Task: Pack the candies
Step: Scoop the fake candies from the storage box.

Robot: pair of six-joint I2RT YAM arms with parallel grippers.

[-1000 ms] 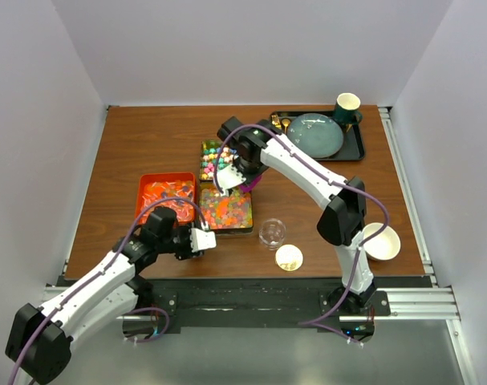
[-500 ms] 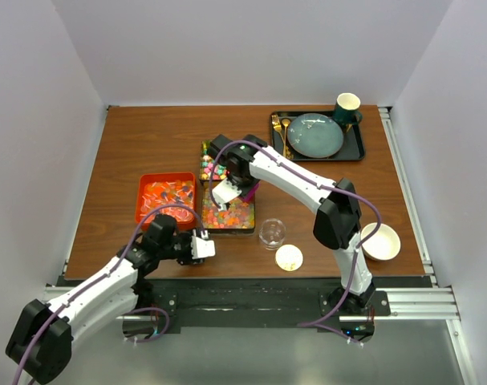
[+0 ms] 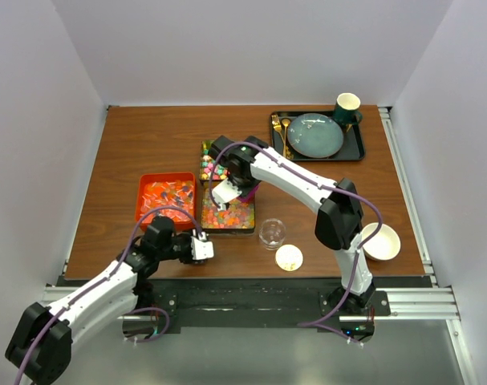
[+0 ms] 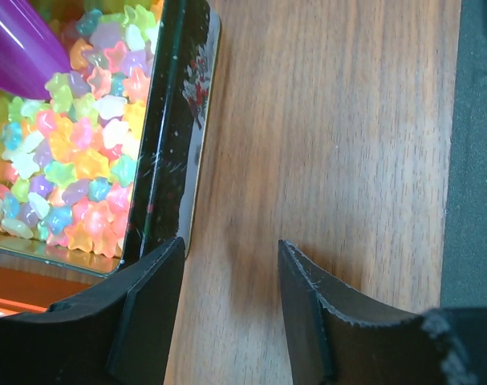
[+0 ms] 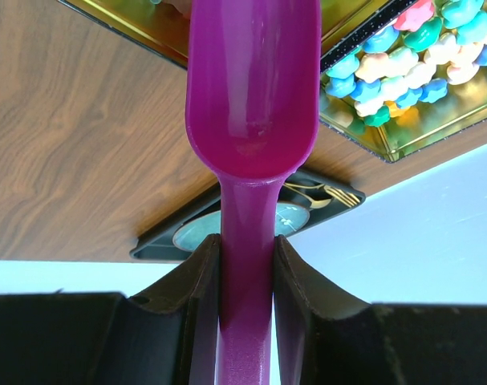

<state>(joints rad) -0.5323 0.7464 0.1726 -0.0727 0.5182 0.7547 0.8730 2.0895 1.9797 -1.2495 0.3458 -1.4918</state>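
Pastel star-shaped candies (image 4: pixel 75 136) fill the near tin (image 3: pixel 241 218), which stands mid-table. A second tin of candies (image 3: pixel 209 160) lies just behind it. My right gripper (image 3: pixel 225 196) hangs over the near tin, shut on the handle of a magenta scoop (image 5: pixel 251 88). The scoop's bowl (image 4: pixel 18 44) dips onto the candies. In the right wrist view more candies (image 5: pixel 403 56) show at the upper right. My left gripper (image 4: pixel 229 249) stands open over bare wood just beside the near tin's wall (image 4: pixel 167 160), with nothing between its fingers.
An orange tray (image 3: pixel 164 196) sits left of the tins. A clear cup (image 3: pixel 272 233) and a small round lid (image 3: pixel 289 257) stand right of the near tin, a white bowl (image 3: pixel 382 241) farther right. A black tray (image 3: pixel 355 148) with plate and green cup is at the back right.
My right gripper has sunk slightly with the scoop over the near tin. My left gripper has sunk slightly.
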